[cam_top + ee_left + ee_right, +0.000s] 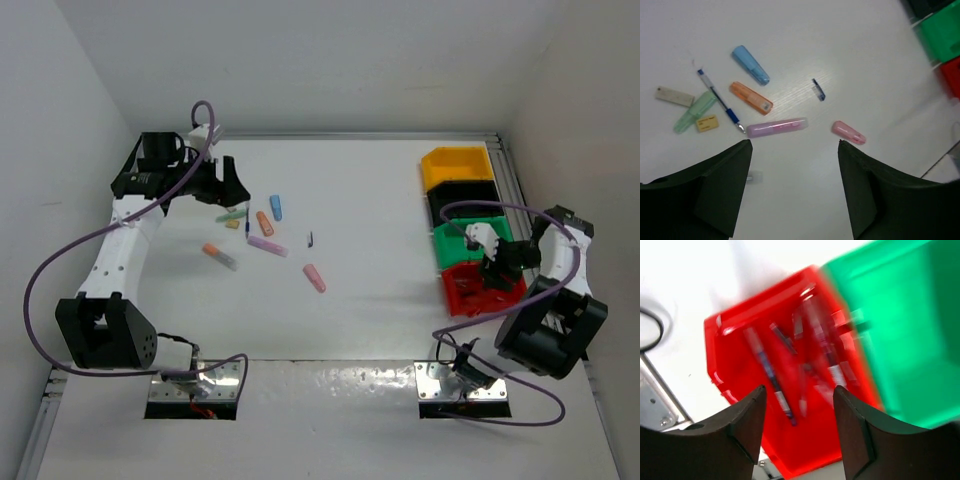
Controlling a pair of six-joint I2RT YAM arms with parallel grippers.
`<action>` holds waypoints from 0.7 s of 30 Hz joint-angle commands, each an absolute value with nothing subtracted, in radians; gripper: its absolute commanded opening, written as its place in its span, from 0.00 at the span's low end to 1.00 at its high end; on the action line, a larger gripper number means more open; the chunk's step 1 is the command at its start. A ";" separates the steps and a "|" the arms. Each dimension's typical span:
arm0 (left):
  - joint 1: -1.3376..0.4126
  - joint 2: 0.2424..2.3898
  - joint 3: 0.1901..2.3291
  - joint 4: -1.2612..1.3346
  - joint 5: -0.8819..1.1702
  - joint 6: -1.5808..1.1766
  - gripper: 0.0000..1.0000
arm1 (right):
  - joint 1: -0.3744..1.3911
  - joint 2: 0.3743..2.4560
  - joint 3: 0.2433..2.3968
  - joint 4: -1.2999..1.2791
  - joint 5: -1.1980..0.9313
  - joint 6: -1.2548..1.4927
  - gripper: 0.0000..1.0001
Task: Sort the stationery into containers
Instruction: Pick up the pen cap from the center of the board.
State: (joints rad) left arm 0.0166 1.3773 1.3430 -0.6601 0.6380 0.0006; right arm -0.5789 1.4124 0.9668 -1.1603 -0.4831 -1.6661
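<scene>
Right pincer [799,390] over red bin [720,355], jaws apart, empty; pens [771,375] lie inside, sorted by kind. Left pincer [794,143] wide above lilac marker [776,127], lower centre of frame; likely next pick.

1. Top external: fixed high above the near edge of the table [380,190], facing down and forward. It is far enough back to take in the whole surface.
2. Left wrist: looks steeply down past the left gripper [794,145], fairly near the loose stationery [776,127].
3. Right wrist: looks down past the right gripper [799,390], very near the red bin [725,355]. The view is blurred.
4. Shared: the red bin and green bin [910,315] appear in all three views.
</scene>
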 commanded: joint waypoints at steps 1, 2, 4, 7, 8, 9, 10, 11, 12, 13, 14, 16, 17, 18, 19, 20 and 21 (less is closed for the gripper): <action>0.011 1.374 1.362 -0.666 0.545 0.043 0.74 | -0.507 1.338 1.087 -1.236 -0.636 -1.507 0.56; -0.024 1.393 1.359 -0.667 0.508 0.040 0.65 | -0.486 1.322 1.130 -1.236 -0.659 -1.459 0.56; -0.034 1.413 1.359 -0.667 0.473 0.038 0.56 | -0.427 1.304 1.164 -1.214 -0.736 -1.283 0.56; -0.048 1.465 1.353 -0.654 0.376 0.011 0.49 | -0.333 1.256 1.177 -1.100 -0.794 -0.999 0.56; -0.052 1.476 1.350 -0.638 0.361 0.009 0.48 | -0.307 1.241 1.164 -1.054 -0.801 -0.926 0.55; -0.055 1.485 1.348 -0.634 0.351 0.011 0.47 | -0.260 1.206 1.151 -0.941 -0.799 -0.764 0.55; -0.069 1.508 1.348 -0.629 0.357 -0.023 0.47 | -0.236 1.191 1.116 -0.889 -0.798 -0.683 0.54; -0.077 1.517 1.348 -0.624 0.367 -0.035 0.47 | -0.215 1.174 1.095 -0.780 -0.793 -0.616 0.53; -0.087 1.528 1.345 -0.620 0.373 -0.041 0.47 | -0.171 1.149 1.079 -0.735 -0.789 -0.483 0.53; -0.109 1.538 1.338 -0.608 0.379 -0.054 0.48 | -0.151 1.141 1.053 -0.700 -0.781 -0.424 0.51; -0.118 1.539 1.332 -0.597 0.373 -0.064 0.48 | -0.103 1.135 1.040 -0.622 -0.770 -0.367 0.50; -0.135 1.540 1.310 -0.569 0.341 -0.095 0.50 | -0.052 1.138 1.020 -0.565 -0.738 -0.208 0.48; -0.138 1.542 1.305 -0.548 0.327 -0.104 0.54 | -0.010 1.144 1.020 -0.531 -0.707 -0.134 0.47; -0.141 1.545 1.304 -0.542 0.318 -0.110 0.55 | 0.029 1.164 1.017 -0.511 -0.687 -0.095 0.47; -0.147 1.554 1.302 -0.535 0.305 -0.124 0.57 | 0.076 1.176 1.017 -0.462 -0.660 -0.056 0.46; -0.150 1.557 1.301 -0.535 0.298 -0.132 0.58 | 0.098 1.192 1.014 -0.434 -0.593 0.048 0.46; -0.153 1.559 1.301 -0.532 0.293 -0.138 0.58 | 0.122 1.207 1.015 -0.410 -0.566 0.090 0.45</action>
